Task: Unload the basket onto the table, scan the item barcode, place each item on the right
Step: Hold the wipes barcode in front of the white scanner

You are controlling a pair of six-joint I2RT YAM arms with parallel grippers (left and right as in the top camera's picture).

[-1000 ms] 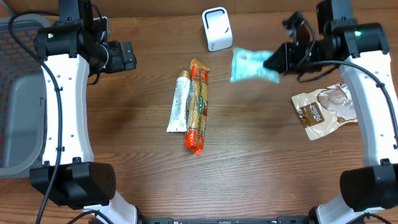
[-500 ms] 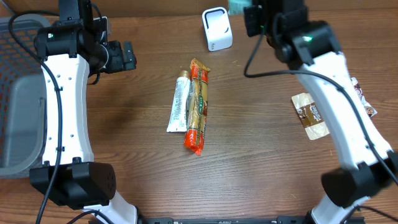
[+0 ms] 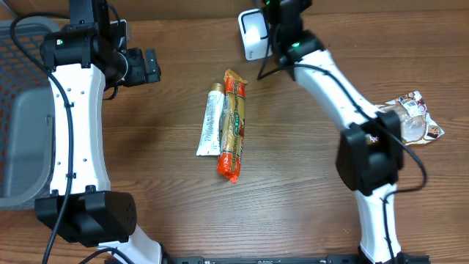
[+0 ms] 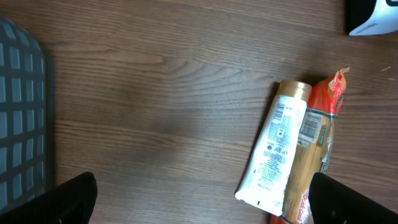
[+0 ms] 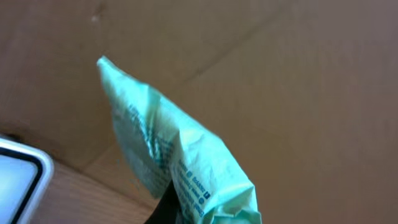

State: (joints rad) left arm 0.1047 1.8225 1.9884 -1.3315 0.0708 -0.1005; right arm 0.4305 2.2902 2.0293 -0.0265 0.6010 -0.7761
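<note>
The right arm has swung way over in the last second. The green packet [image 5: 168,162] was out to the right of the scanner [image 3: 254,33], and now it's held up just behind the scanner's right side. The right claw [image 3: 279,7] is clenched on the packet's bottom end.

I'd say it's being shown to the scanner, but I can't spot a barcode. The overhead view hardly shows the packet because it's past the picture's top edge. The right wrist view shows it clearly, next to the scanner's edge.

The left claw [image 3: 149,66] hangs wide open and empty, well left of the scanner, and hasn't budged.
</note>
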